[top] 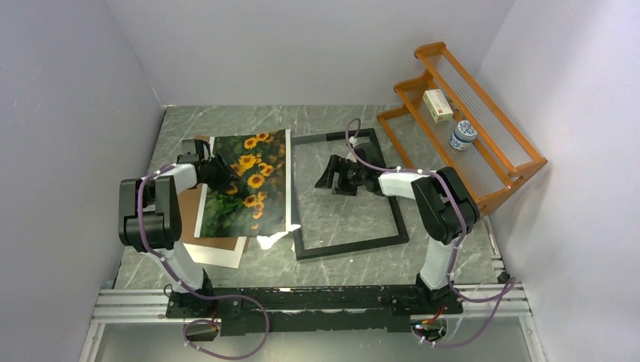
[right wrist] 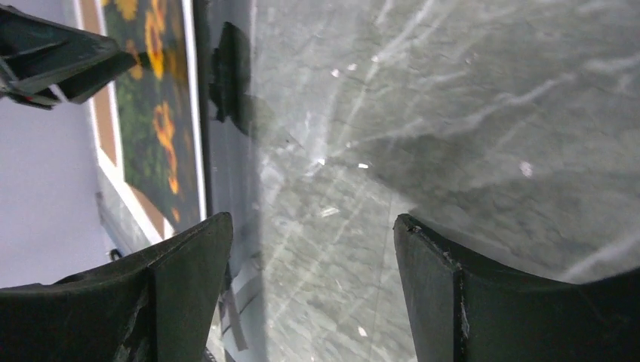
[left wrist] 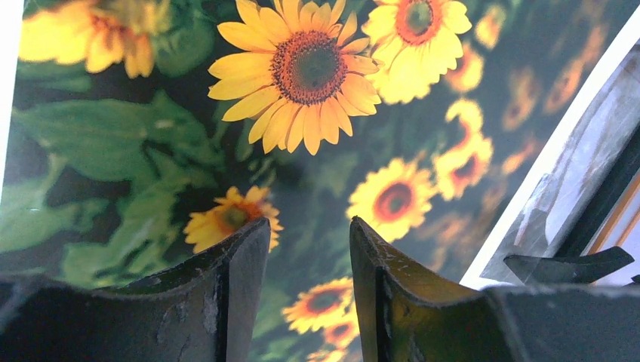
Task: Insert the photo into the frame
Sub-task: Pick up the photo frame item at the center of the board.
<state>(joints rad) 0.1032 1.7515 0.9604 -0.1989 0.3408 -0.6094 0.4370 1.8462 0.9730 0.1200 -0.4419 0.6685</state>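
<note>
Since the photo (top: 253, 181) lies flat at nine o'clock of the empty frame (top: 351, 248), the job looks hardly begun. I count one photo and one frame. The left gripper (left wrist: 308, 226) hangs over the photo, a little open, holding nothing. The right gripper (right wrist: 313, 226), wide open, holds nothing

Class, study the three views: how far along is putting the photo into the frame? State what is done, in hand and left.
Done: nothing that shows; the frame lies empty, the table visible through it. In hand: the left gripper, open, hovers over the photo, which lies beside the frame; the right gripper, open, hangs over the frame. Left: gripping the photo and laying it in the frame.
</note>
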